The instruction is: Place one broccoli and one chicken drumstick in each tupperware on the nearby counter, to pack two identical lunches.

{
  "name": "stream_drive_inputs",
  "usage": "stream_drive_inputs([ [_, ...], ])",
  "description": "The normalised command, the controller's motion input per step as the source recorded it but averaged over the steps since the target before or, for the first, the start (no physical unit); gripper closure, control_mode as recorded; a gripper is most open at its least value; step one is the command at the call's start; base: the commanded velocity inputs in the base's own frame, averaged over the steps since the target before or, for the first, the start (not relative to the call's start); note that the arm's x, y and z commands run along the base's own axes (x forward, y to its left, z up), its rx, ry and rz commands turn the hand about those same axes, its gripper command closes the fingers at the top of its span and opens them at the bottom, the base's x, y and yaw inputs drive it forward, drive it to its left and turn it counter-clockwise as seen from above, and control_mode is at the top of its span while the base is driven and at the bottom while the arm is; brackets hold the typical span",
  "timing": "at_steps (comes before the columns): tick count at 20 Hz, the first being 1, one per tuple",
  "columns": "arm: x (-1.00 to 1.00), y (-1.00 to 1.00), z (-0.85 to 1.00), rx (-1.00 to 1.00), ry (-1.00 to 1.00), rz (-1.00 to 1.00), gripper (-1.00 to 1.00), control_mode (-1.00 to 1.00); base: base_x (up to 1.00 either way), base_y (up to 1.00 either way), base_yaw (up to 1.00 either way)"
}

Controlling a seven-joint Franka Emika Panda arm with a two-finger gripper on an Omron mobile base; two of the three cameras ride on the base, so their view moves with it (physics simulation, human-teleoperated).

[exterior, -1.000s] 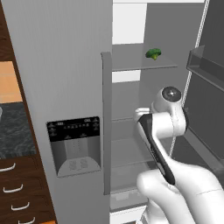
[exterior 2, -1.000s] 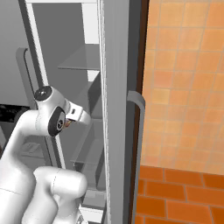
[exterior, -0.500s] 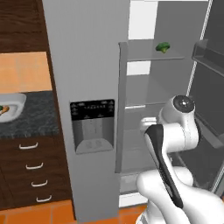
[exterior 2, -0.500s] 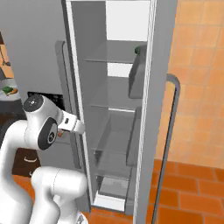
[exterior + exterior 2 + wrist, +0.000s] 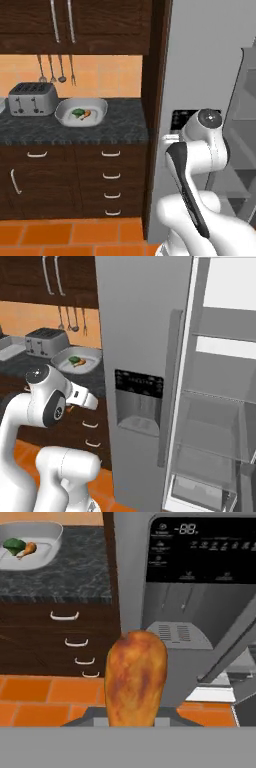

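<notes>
Standing upright at the bottom of the hand view, the drumstick [image 5: 135, 679] has its long axis along the gripper [image 5: 134, 722], fat end away from the hand; its lower end is cut off. The fingers show on either side of it, closed nearly tight on it. Beyond, on the counter [image 5: 75, 577] near its fridge-side edge, a tupperware [image 5: 97, 106] holds broccoli [image 5: 14, 546] and another drumstick beside the toaster [image 5: 32, 98].

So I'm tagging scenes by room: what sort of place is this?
A home kitchen, rendered: a fridge with a dispenser panel, a stone counter over drawers carrying a toaster, and utensils hanging on the orange tiled wall.
</notes>
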Motion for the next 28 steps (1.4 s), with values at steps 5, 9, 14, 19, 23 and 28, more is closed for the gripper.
stream_drive_inputs([
  [5, 0.0, 0.0, 0.0, 0.0, 0.0, 0.0, 1.0, 1.0, 0.56, 1.0, 0.31],
  [9, 0.0, 0.0, 0.0, 0.0, 0.0, 0.0, 1.0, 1.0, 0.86, 1.0, 0.18],
  [14, 0.0, 0.0, 0.0, 0.0, 0.0, 0.0, 1.0, 1.0, 0.94, 0.97, 0.04],
  [19, 0.0, 0.0, 0.0, 0.0, 0.0, 0.0, 1.0, 1.0, 1.0, 1.0, -0.01],
  [23, 0.0, 0.0, 0.0, 0.0, 0.0, 0.0, 1.0, 1.0, 0.77, 1.0, -0.06],
  [28, 0.0, 0.0, 0.0, 0.0, 0.0, 0.0, 1.0, 1.0, 0.7, 1.0, -0.09],
])
